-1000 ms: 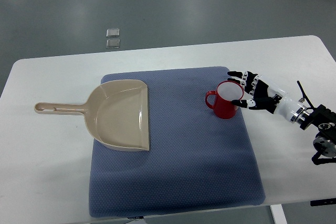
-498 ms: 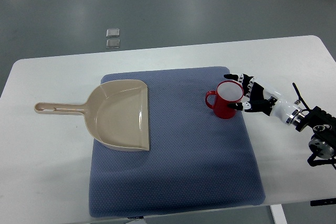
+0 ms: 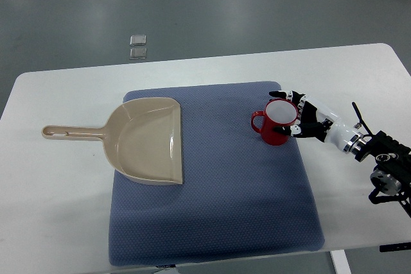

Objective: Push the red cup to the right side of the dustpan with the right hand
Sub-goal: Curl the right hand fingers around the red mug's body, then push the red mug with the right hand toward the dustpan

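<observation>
Red, upright and open at the top, the cup [image 3: 275, 122] stands on the right part of a blue mat [image 3: 212, 178], its handle pointing left toward the dustpan [image 3: 138, 140]. Cup and dustpan are well apart, with bare mat between them. The dustpan is beige; its pan lies on the left part of the mat with the open edge facing right, and its long handle reaches left onto the white table [image 3: 58, 210].

From the picture's right edge the right hand [image 3: 307, 119] comes in low over the table, its back white and its wrist and forearm dark. Its black and white fingers [image 3: 284, 97] are spread apart and cup the right side of the cup: one fingertip lies behind the rim's upper left, another at the lower right wall. They appear to touch the cup, but they do not close around it, and nothing is gripped.

Past the table's far edge, two small clear squares [image 3: 137, 46] lie on the grey floor, one just behind the other. No left arm shows anywhere in the view.
</observation>
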